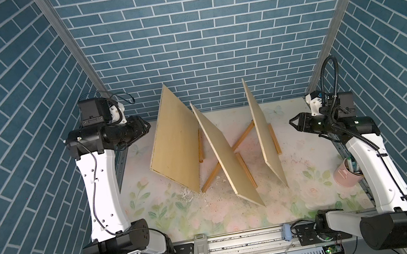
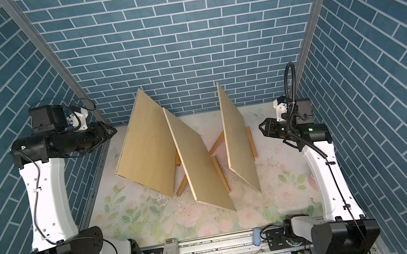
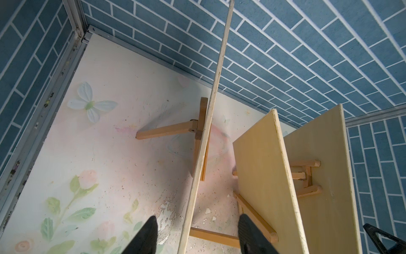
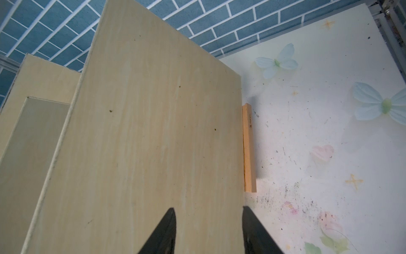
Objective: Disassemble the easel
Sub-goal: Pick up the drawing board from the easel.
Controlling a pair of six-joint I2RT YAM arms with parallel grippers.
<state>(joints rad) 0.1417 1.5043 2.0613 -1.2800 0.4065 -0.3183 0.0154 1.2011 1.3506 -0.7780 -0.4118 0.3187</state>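
Observation:
Three plywood boards lean on small wooden easels, seen in both top views: a left board (image 1: 174, 143), a middle board (image 1: 226, 157) and a right board (image 1: 264, 134). Easel legs (image 1: 243, 138) and ledges (image 1: 274, 138) show beneath them. My left gripper (image 1: 145, 127) hovers open just left of the left board's upper part. In the left wrist view that board's thin edge (image 3: 211, 110) runs between the fingers (image 3: 147, 235), untouched. My right gripper (image 1: 293, 121) is open to the right of the right board. The right wrist view faces that board (image 4: 153, 132) and its easel ledge (image 4: 249, 149).
A pink cup (image 1: 346, 171) with pens stands at the table's right edge, next to the right arm. White flakes and dark specks litter the floral table cover (image 1: 210, 215). Blue brick walls (image 1: 183, 39) close in the back and both sides.

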